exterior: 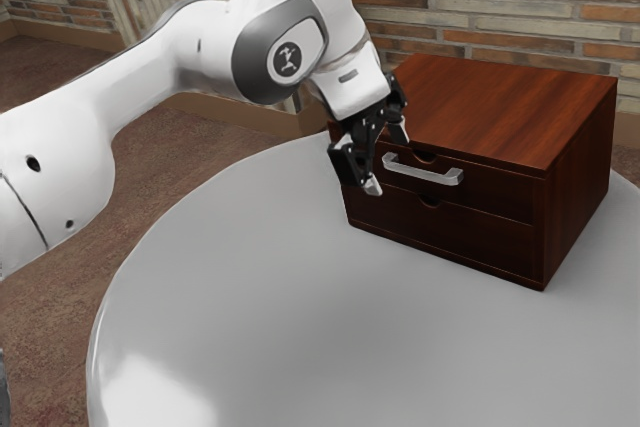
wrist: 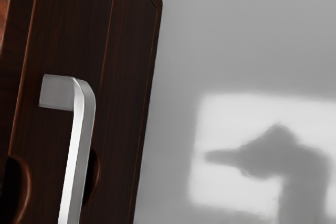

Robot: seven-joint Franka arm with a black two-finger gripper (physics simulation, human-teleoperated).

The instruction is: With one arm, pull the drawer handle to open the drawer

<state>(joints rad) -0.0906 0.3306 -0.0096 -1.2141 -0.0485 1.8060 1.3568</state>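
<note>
A dark wooden cabinet (exterior: 500, 107) stands on the round grey table (exterior: 300, 337). Its upper drawer (exterior: 495, 190) carries a silver bar handle (exterior: 425, 173) and looks flush with the cabinet front. My black gripper (exterior: 384, 158) is at the handle's end nearest the exterior view's left. It is open, one pale-tipped finger (exterior: 370, 185) below the bar and the other above it. In the wrist view the handle (wrist: 77, 145) runs along the dark drawer front (wrist: 68, 30), close to the hand.
A lower drawer (exterior: 470, 234) sits under the upper one. The grey tabletop (wrist: 236, 40) spreads wide in front of the cabinet, with my hand's shadow (wrist: 273, 156) on it. Brick walls stand behind, and the floor is brown.
</note>
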